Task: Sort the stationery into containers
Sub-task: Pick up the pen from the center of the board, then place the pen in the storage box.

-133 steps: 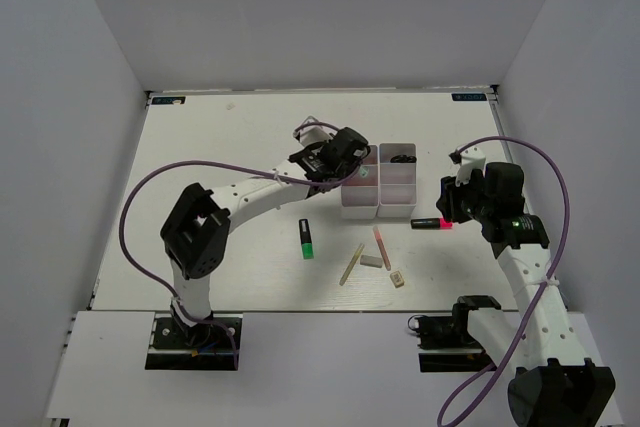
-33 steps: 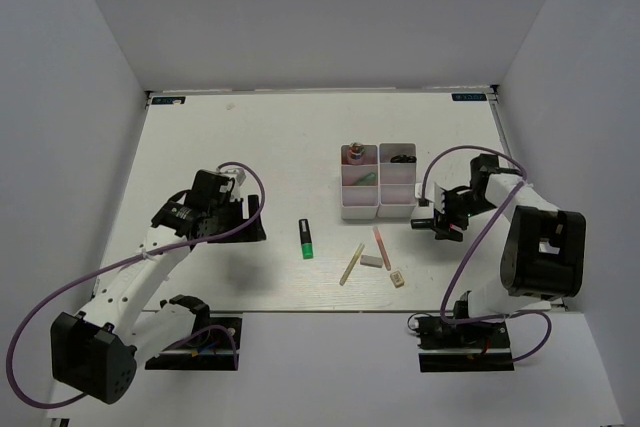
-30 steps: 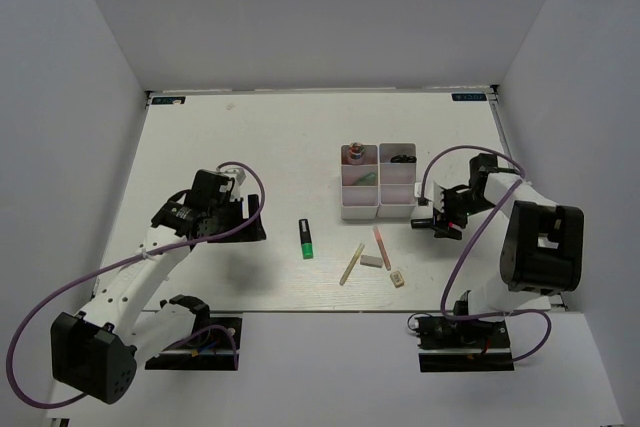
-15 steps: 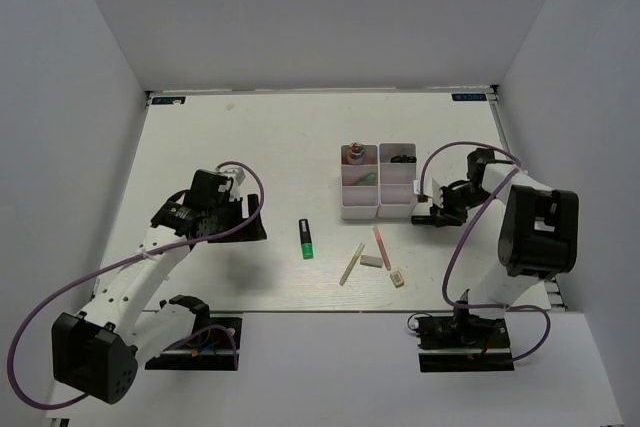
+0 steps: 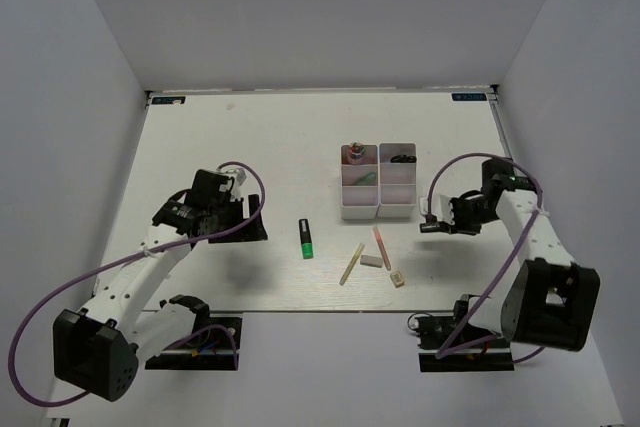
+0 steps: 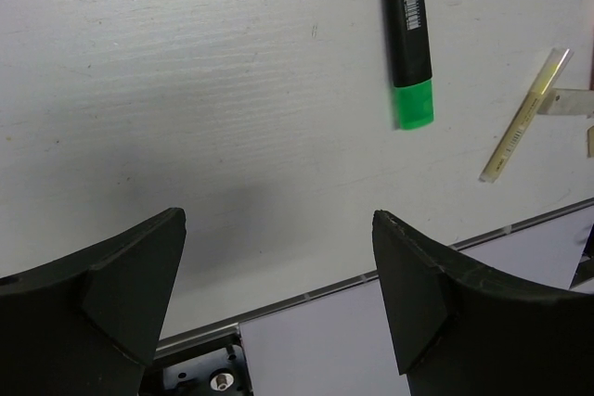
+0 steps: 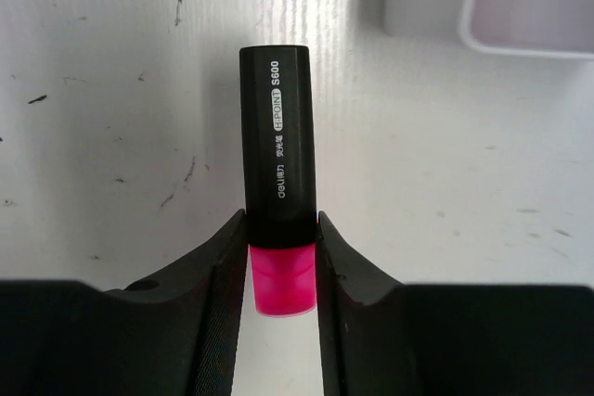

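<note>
Between the right gripper's (image 7: pixel 278 231) two fingers sat the black-pink marker (image 7: pixel 277 173), clamped across its width where the black barrel met the pink end. By the look of it the marker would handle as a light, stiff plastic tube with a smooth, rather slippery skin. It seemed unlikely to crush, but it could well swivel or slide in a hold taken this close to one end. A grip nearer the middle of the barrel would probably have carried it more steadily.

Its barrel was glossy black with small white lettering along it, and the short end section was bright pink. It pointed away from the wrist, toward a corner of the white bins (image 7: pixel 469 8). It was held clear of the table (image 7: pixel 111 90).

From above, the marker was just right of the bins' (image 5: pixel 359 213) near corner. A pink stick (image 5: pixel 382 247), a grey eraser (image 5: pixel 371 260), a tan eraser (image 5: pixel 399 280) and a cream stick (image 5: pixel 351 263) lay loose nearby. A black-green marker (image 6: pixel 408 39) lay further left. The left gripper (image 6: pixel 278 229) hung over bare table with its fingers spread wide and nothing between them.
</note>
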